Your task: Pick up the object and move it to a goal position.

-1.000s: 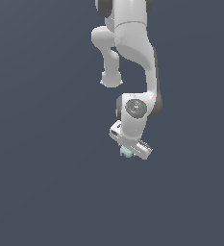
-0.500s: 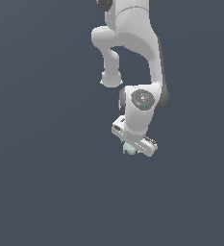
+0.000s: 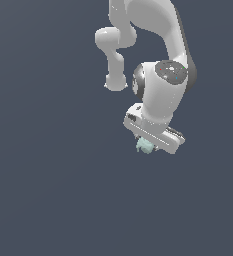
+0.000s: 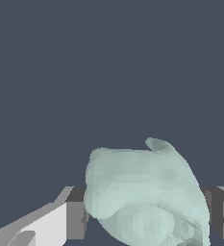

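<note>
The object point(image 3: 144, 145) is a small pale mint-green lumpy thing with curved ridges. In the exterior view it sits just under the white gripper point(image 3: 149, 146), mostly hidden by the hand. In the wrist view the object point(image 4: 144, 194) fills the space between the two dark finger pads point(image 4: 76, 214), which press on its sides. The gripper is shut on the object and holds it off the dark surface.
The white arm point(image 3: 158, 60) reaches down from the top of the exterior view. A uniform dark grey-blue surface point(image 3: 48, 190) lies all around. No goal marker shows.
The arm has moved toward the exterior view's right and a little up, carrying the object with it. The grip on the object is unchanged.
</note>
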